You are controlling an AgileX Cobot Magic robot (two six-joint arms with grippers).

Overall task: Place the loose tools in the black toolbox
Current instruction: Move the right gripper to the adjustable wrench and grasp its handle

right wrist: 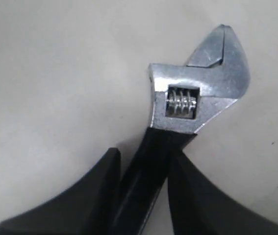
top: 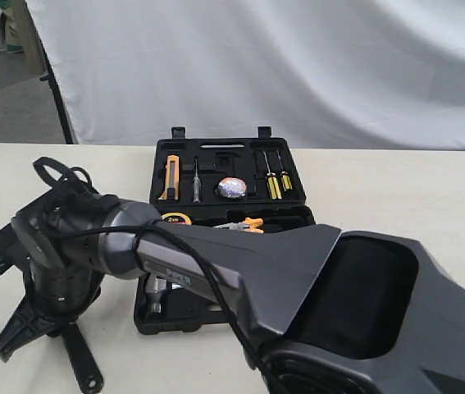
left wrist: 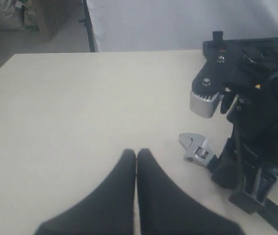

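Observation:
The adjustable wrench point(right wrist: 197, 93) lies on the pale table, silver jaws away from my right gripper point(right wrist: 146, 159), whose two black fingers press on either side of its black handle. In the left wrist view the wrench head point(left wrist: 196, 149) sticks out from under the right arm point(left wrist: 256, 117). My left gripper point(left wrist: 136, 152) hovers over bare table to one side of the wrench, shut and empty. The black toolbox point(top: 298, 215) lies open in the middle of the table. A silver hammer head point(top: 157, 289) shows in its near half. In the exterior view the end of the wrench's black handle shows below the right gripper.
The right arm point(top: 240, 271) reaches across the toolbox's near half to the left. In the box are a yellow tape measure point(top: 178, 218), orange-handled pliers point(top: 248, 223), yellow-handled screwdrivers point(top: 275, 185), an orange knife point(top: 171, 176) and a shiny round roll point(top: 232, 188). A white backdrop hangs behind.

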